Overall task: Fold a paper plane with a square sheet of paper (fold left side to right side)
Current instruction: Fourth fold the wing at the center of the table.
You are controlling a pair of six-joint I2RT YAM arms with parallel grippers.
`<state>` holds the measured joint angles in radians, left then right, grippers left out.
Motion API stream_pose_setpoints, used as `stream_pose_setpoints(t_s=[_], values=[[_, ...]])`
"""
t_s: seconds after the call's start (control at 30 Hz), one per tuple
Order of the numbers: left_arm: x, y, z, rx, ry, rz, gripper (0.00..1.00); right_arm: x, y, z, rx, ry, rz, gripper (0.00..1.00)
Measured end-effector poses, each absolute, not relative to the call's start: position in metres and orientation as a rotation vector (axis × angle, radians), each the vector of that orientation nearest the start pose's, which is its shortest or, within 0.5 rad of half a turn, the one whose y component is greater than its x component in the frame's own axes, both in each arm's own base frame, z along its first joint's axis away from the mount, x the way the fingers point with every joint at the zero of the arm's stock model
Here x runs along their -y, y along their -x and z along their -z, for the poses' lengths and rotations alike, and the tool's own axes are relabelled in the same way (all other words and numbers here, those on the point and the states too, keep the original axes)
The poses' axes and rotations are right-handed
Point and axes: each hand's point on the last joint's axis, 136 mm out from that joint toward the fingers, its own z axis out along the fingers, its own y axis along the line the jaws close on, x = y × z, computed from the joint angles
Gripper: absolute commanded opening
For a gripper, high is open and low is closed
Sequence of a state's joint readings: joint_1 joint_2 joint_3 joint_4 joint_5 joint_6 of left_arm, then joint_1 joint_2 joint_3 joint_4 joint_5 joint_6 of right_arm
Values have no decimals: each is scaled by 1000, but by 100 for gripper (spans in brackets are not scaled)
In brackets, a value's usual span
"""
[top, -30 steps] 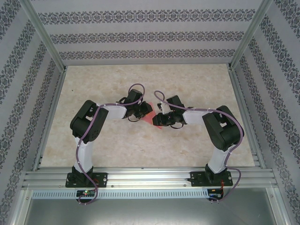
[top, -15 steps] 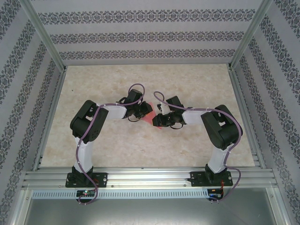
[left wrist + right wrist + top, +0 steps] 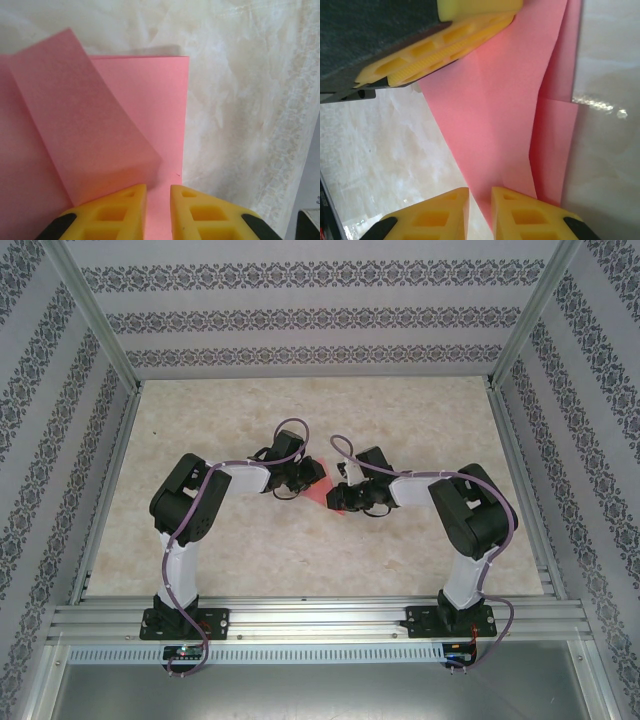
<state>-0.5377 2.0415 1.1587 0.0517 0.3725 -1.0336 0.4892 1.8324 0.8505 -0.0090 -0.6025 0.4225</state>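
The square sheet of paper (image 3: 318,474) is salmon-red and lies partly folded on the table between the two grippers. In the left wrist view a flap (image 3: 75,115) curls up off the flat layer (image 3: 150,100). My left gripper (image 3: 158,187) stands over the paper's right edge, its jaws a narrow gap apart with paper showing through. My right gripper (image 3: 480,190) sits at a pointed corner of the paper (image 3: 495,115). Its jaws are narrowly apart, and the tip runs into the gap beside the right finger. The left gripper's fingers (image 3: 445,45) rest at the paper's far end.
The table (image 3: 300,410) is pale marble-patterned and walled by patterned panels with metal rails at the sides. Both arms (image 3: 190,500) bend inward from their bases at the near edge. Bare tabletop lies beyond and to both sides of the paper.
The right gripper has stayed in place and its jaws have narrowed a little. The left arm and the paper look unmoved.
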Motion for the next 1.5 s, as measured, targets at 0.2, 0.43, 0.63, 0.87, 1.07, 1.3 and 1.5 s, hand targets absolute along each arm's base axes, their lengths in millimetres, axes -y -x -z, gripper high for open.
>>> stream_pose_setpoints(t_s=[0.2,0.43,0.63,0.87,1.07,1.3,1.5], values=[[311,-397,-24,-2633,462,1089,20,-268,-296,-18,-2662,315,-1102,19],[312,-397,-24,-2641,460,1094,20,-267,-290,-17,-2672,303,-1097,18],[312,-397,-23,-2642,460,1095,20,-266,-285,-17,-2684,289,-1097,18],[313,-397,-24,-2642,458,1097,20,-265,-281,-16,-2694,278,-1089,18],[313,-397,-23,-2642,458,1098,20,-261,-274,-16,-2709,259,-1089,18],[313,-397,-23,-2643,459,1097,20,-254,-261,-16,-2753,235,-1086,18],[313,-397,-23,-2644,459,1097,20,-245,-243,-27,-2803,218,-1080,19]])
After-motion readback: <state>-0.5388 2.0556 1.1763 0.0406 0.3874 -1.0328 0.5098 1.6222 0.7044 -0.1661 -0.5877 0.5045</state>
